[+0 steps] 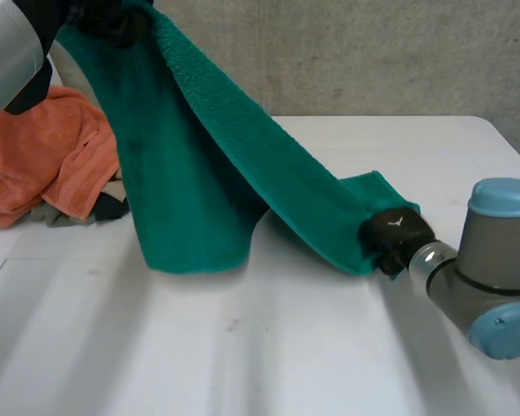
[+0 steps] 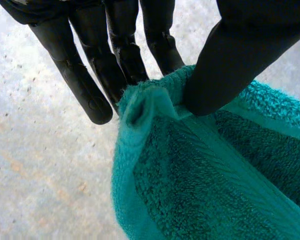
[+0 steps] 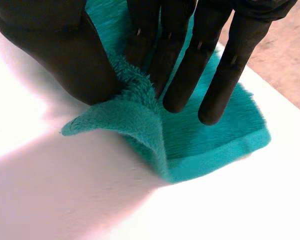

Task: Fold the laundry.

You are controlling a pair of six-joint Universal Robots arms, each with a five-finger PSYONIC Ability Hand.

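Observation:
A teal green towel [image 1: 217,173] stretches from high at the back left down to the table at the right. My left hand [image 1: 113,22] holds its raised corner up high; in the left wrist view the thumb [image 2: 230,65] pinches the towel's edge [image 2: 155,100] against the fingers. My right hand [image 1: 394,236] is moving fast at the towel's low end on the table. In the right wrist view its thumb [image 3: 65,55] and fingers [image 3: 190,65] pinch a fold of the towel's edge [image 3: 135,105]. A loose part of the towel hangs down and touches the table [image 1: 195,251].
A heap of orange cloth [image 1: 48,156] lies at the table's back left, with a darker patterned piece [image 1: 104,206] under it. The white table [image 1: 286,347] spreads across the front. A grey wall [image 1: 373,52] stands behind.

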